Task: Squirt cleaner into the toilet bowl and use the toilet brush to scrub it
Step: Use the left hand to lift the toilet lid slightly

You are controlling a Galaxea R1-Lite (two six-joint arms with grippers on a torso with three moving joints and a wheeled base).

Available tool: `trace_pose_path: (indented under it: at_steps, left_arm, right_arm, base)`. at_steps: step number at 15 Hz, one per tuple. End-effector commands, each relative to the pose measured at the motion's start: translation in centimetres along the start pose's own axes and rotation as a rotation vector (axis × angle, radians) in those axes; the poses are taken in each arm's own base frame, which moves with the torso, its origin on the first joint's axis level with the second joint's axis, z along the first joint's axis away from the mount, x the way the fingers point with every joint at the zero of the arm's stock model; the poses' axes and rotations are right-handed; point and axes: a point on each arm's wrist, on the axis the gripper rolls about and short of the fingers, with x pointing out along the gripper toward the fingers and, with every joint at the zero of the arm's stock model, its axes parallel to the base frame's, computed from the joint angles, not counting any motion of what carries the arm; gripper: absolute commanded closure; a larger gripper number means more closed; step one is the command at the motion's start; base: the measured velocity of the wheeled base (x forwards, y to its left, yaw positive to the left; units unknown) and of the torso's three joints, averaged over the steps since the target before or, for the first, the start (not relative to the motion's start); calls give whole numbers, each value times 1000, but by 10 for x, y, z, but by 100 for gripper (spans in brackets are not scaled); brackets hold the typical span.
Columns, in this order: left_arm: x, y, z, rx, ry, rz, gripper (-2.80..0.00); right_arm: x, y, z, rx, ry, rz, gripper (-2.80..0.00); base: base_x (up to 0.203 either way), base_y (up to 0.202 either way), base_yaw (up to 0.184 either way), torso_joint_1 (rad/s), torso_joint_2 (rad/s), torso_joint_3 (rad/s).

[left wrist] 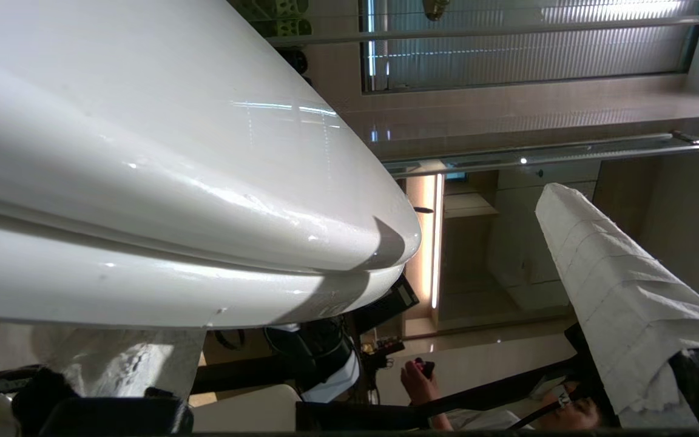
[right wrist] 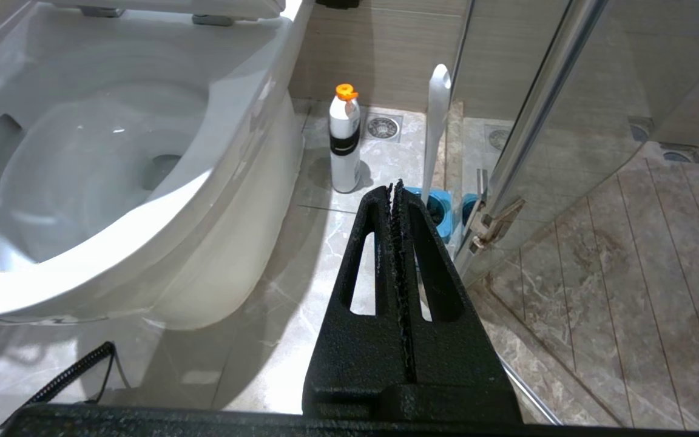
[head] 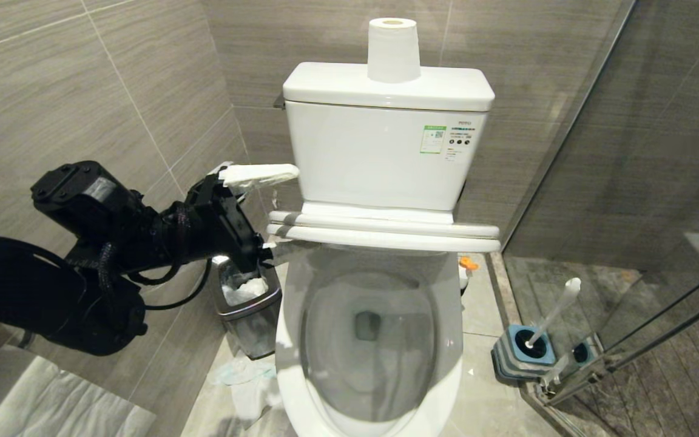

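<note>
**A:** Where do the hands stand?

**B:** The left gripper hangs beside the raised seat and lid, fingers spread wide and empty, one wrapped in white paper. It sits just above the small steel bin, next to the tank. The right gripper is low by the floor, fingers pressed together on nothing, pointing toward the brush corner.

**A:** And the toilet itself?

**B:** The toilet bowl is uncovered, seat and lid tipped only partway up toward the tank. The basin looks plain white and wet; no blue cleaner shows in it.

**A:** The supplies?

**B:** A white bottle with an orange cap stands upright on the floor tiles just beside the toilet's base, on the robot's right. The toilet brush leans in its blue holder near the glass shower door, a little farther right.

**A:** So, progress?

**B:** Early, by my reading. The bowl is still being opened up; squirting and scrubbing both appear not yet done, with bottle and brush untouched.
</note>
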Motion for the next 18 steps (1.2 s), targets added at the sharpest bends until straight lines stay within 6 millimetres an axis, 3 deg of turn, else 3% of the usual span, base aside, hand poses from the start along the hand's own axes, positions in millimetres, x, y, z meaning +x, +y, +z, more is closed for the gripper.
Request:
trace_pose_path:
  at_steps: [1, 7, 12, 18]
  left_arm:
    - [0, -6, 4, 25, 3, -11, -280]
    - [-2, -25, 22, 46, -28, -7, -280]
    - [10, -45, 37, -15, -85, -1, -280]
    - [33, -51, 30, -50, -166, -33, -280]
  right_arm:
    - [0, 0, 0, 0, 3, 0, 0]
    - [0, 0, 0, 0, 3, 0, 0]
    - [0, 0, 0, 0, 3, 0, 0]
    - [0, 0, 0, 0, 3, 0, 0]
  base:
    - [0, 0, 0, 0, 0, 0]
    - [0, 0, 0, 0, 0, 0]
    - [0, 0, 0, 0, 0, 0]
    - [0, 0, 0, 0, 0, 0]
